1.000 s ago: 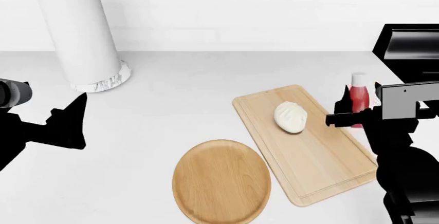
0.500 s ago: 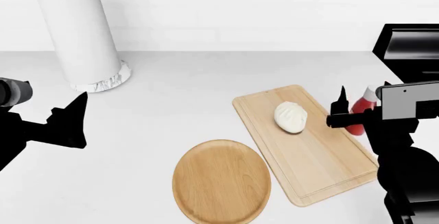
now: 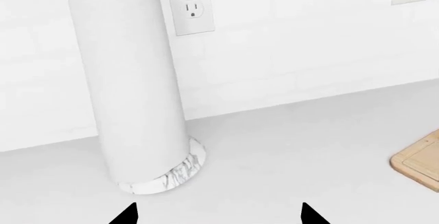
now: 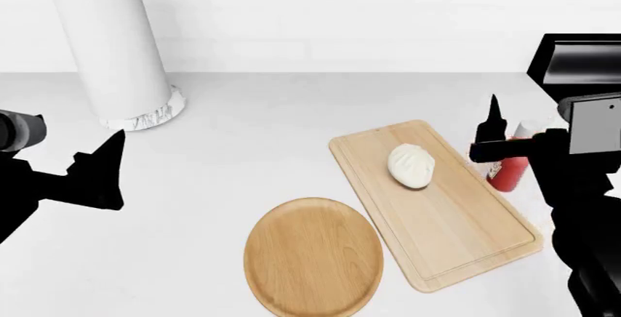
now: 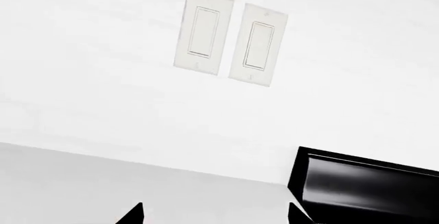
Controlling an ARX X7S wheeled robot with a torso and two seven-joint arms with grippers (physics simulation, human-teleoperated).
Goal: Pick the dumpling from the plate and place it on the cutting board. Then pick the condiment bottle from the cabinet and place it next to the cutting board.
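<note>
Left wrist view: my left gripper (image 3: 218,215) tips spread, nothing between them; paper towel roll (image 3: 133,80) upper left. Head view: dumpling (image 4: 412,165) rests on cutting board (image 4: 456,222), right of centre; plate (image 4: 313,257) bare, lower centre; condiment bottle (image 4: 510,163) upright just beside board's right edge. Right wrist view: right gripper (image 5: 214,215) tips apart, facing wall switches (image 5: 231,36).
</note>
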